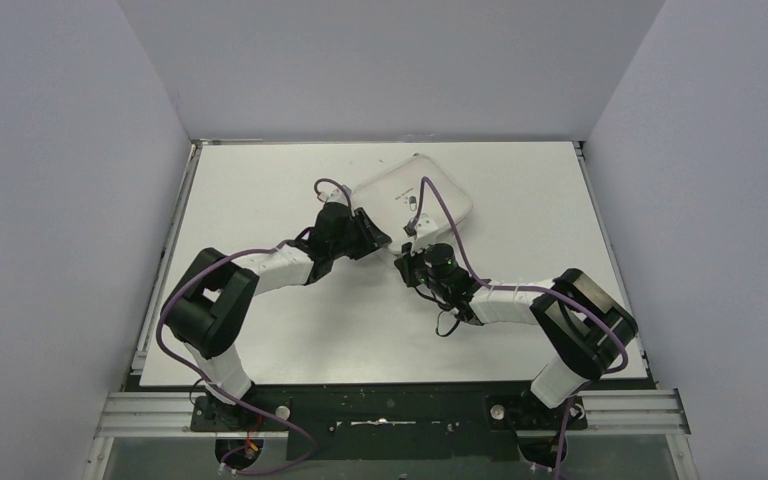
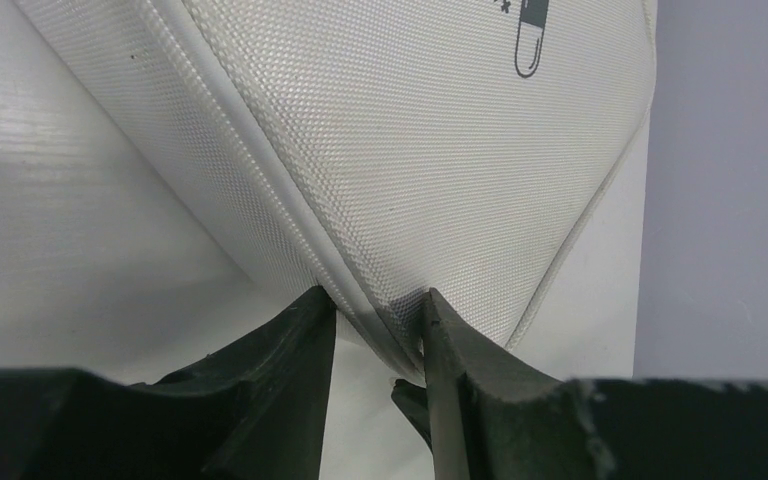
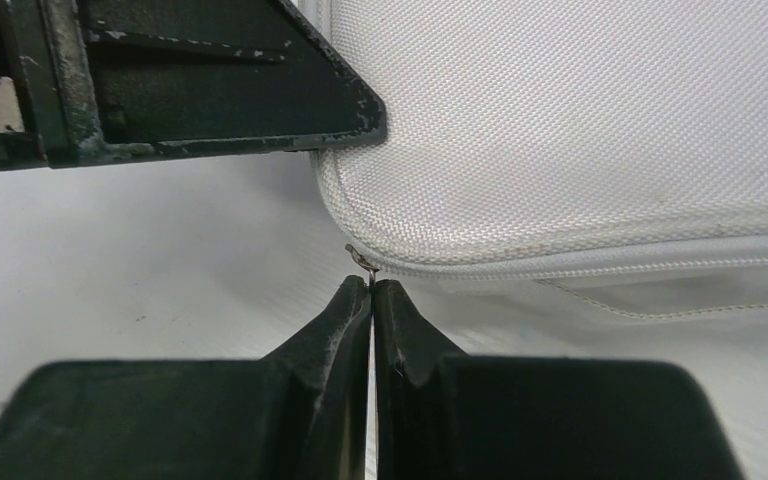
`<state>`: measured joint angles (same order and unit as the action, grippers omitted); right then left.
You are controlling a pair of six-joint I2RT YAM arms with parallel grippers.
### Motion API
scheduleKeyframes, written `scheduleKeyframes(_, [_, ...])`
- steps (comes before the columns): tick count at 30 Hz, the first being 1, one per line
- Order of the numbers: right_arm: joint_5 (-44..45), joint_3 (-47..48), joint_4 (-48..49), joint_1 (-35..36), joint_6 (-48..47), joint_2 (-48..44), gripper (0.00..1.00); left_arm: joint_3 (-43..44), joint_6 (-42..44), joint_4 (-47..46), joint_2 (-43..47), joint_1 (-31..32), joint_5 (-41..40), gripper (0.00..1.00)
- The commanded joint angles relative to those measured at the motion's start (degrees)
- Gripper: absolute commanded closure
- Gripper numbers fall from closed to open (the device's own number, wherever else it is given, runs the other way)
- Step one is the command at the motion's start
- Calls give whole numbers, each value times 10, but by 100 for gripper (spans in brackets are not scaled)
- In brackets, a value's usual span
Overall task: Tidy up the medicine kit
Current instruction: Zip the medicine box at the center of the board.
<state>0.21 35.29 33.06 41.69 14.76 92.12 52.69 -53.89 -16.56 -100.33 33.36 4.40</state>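
2 end effectors (image 1: 382,238) (image 1: 401,259), 1 medicine kit (image 1: 390,188)

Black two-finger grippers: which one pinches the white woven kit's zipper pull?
The right gripper, shut on the metal zipper pull; the left gripper clamps the medicine kit's corner.

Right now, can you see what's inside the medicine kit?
No. The medicine kit is closed, zipper shut where visible, so contents are hidden. Only its woven lid and pill logo show. The right gripper pinches the zipper pull.

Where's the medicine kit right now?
Top view: the medicine kit sits far-centre on the table, the left hand gripping its near corner, the right hand pinching its zipper pull.
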Motion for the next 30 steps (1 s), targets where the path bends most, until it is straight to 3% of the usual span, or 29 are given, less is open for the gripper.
scheduleKeyframes(1, [46, -23, -13, -30, -14, -38, 100, 6, 65, 50, -15, -8, -37, 69])
scheduleKeyframes(11, [47, -54, -34, -80, -42, -84, 100, -6, 115, 72, -10, -29, -61, 72])
scheduleKeyframes(30, [-40, 18, -19, -252, -42, -13, 100, 3, 154, 97, -23, -41, -65, 73])
